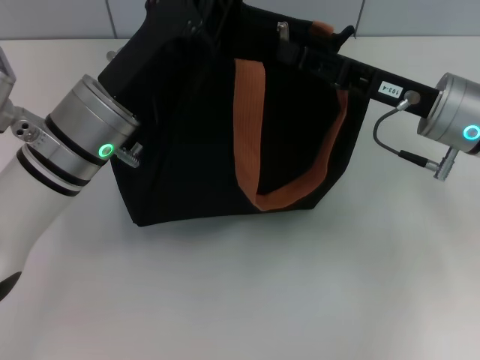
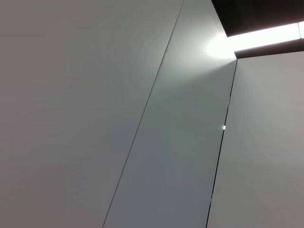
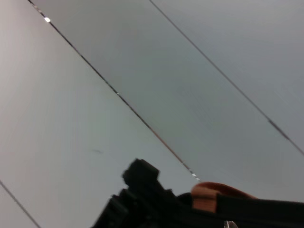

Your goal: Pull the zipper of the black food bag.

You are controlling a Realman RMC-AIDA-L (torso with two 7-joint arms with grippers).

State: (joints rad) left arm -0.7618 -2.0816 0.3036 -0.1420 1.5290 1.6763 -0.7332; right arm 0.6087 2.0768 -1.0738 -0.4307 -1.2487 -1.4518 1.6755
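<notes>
1. Zipper (image 1: 283,31) first: you can make out a small silver pull tab at the top of the black food bag (image 1: 195,150), toward its far side. How much of the zip line is closed you cannot tell, since the top is dark and partly hidden by both arms.
2. The bag stands upright on the white tabletop (image 1: 247,292), toward the far edge and about midway between its left and right edges. One orange-brown strap (image 1: 251,127) hangs in a loop down the face toward you; a bit of the other strap (image 1: 322,28) shows at the top.
3. Your right pincer (image 1: 300,54) reaches in across the bag's top from the right-hand side and ends at the tab. Whether it is clenched on the tab or released, you cannot tell; its dark fingers merge with the fabric.
4. Your left pincer (image 1: 199,26) is up at the bag's far left top corner, apparently steadying it. Its grip cannot be read either.
5. Judged from this, you are at the grasp or early pull stage; drawing the tab along the zip line looks mostly still to do.
6. Both wrist views face wall panels, but the right one also shows the bag's top edge and a bit of the silver tab.
</notes>
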